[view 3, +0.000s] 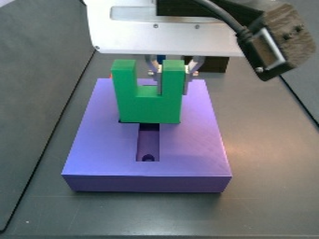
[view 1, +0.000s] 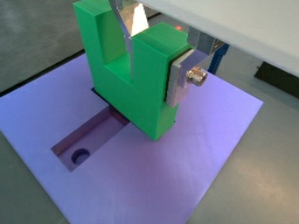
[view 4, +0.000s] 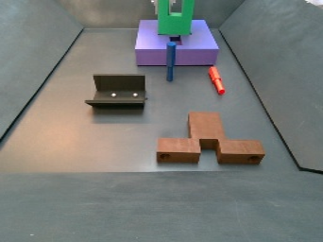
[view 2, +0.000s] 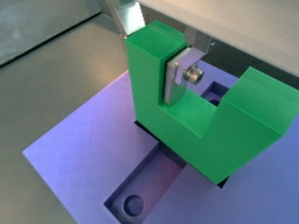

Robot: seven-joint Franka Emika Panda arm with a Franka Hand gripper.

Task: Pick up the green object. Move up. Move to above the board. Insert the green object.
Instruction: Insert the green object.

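The green object [view 1: 131,83] [view 2: 198,122] is a bright green U-shaped block, upright with its two prongs up. My gripper [view 1: 155,52] [view 2: 156,51] is shut on one prong, a silver finger plate [view 1: 181,77] flat against its outer face and the other plate inside the notch. The block's base meets the purple board [view 1: 205,166] [view 2: 82,153] at its recess [view 1: 84,140]; how deep it sits I cannot tell. A round hole [view 2: 132,204] shows in the recess floor. In one side view the gripper [view 3: 173,70] holds the green object [view 3: 147,98] [view 4: 173,21] over the board [view 3: 187,149] [view 4: 195,47].
A thin blue stick [view 4: 171,59] stands at the board's front edge. A red stick [view 4: 217,80] lies to one side. The dark fixture [view 4: 117,92] and a brown block [view 4: 209,142] stand on the grey floor. Sloped walls ring the floor.
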